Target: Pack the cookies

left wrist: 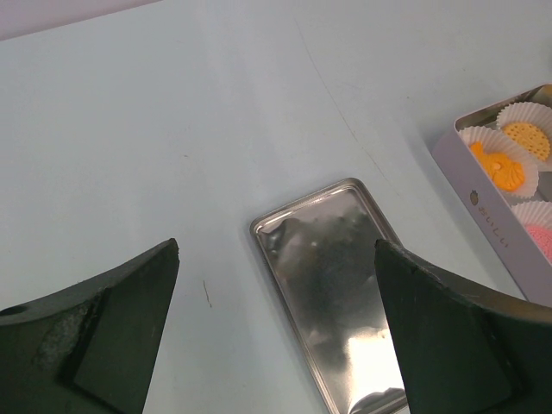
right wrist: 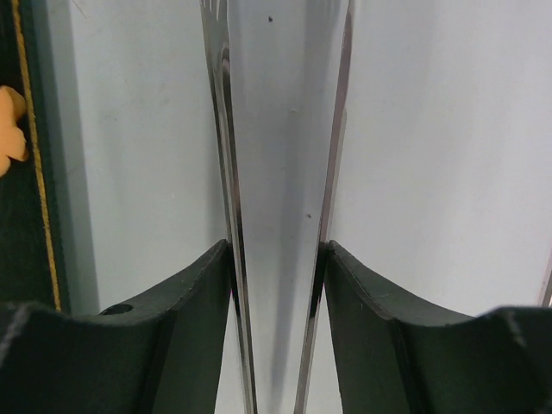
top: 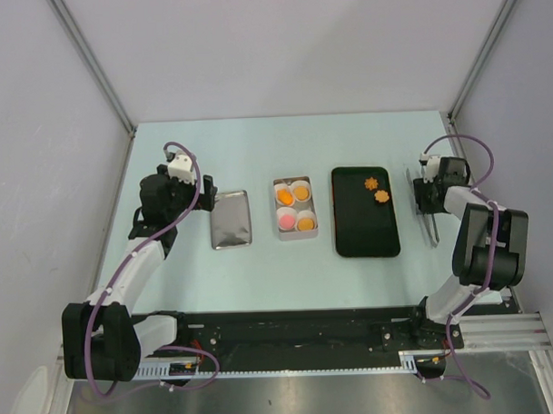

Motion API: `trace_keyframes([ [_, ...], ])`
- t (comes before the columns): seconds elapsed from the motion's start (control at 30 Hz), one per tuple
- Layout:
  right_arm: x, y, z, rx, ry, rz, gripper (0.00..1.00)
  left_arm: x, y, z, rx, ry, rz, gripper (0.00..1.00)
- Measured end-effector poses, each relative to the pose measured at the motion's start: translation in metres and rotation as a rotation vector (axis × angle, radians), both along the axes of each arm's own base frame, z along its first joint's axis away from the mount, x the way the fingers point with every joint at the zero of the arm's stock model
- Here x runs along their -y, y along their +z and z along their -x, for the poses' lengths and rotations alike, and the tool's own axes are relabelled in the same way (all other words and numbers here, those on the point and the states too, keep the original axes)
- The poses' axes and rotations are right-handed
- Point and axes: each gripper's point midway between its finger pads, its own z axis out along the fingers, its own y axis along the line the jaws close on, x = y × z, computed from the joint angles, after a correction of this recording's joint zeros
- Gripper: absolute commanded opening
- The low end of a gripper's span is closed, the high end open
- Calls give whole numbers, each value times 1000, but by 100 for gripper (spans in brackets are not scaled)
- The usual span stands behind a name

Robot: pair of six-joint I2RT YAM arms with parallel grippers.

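Two orange cookies [top: 372,183] [top: 382,197] lie on a black tray [top: 366,236]. A small tin box [top: 297,234] holds white paper cups with orange cookies [top: 284,196] and one pink cookie [top: 284,219]; the left wrist view shows the box [left wrist: 483,203] at its right edge. My left gripper [top: 190,199] is open and empty, just left of a silver lid [left wrist: 336,285]. My right gripper [right wrist: 276,259] is part open around metal tongs [right wrist: 226,129] lying on the table right of the tray. One tray cookie [right wrist: 9,129] shows at the left edge.
The silver lid [top: 231,219] lies flat left of the box. The tongs [top: 431,224] lie close to the table's right edge. Grey walls enclose the table on three sides.
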Motion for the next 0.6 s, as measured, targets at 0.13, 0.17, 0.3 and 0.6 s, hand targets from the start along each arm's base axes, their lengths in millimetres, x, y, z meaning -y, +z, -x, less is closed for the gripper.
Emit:
trace_keyframes([
  [0.13, 0, -9, 4, -29, 13, 0, 51, 0, 0, 0, 0, -1, 0, 100],
  [0.17, 0, -10, 4, -32, 14, 0, 52, 1, 0, 0, 0, -3, 1, 100],
  [0.3, -1, -16, 6, -48, 31, -2, 53, 1, 0, 0, -1, -4, 1, 100],
  [0.6, -1, -16, 3, -40, 45, -3, 62, 1, 0, 0, 0, -4, 2, 100],
])
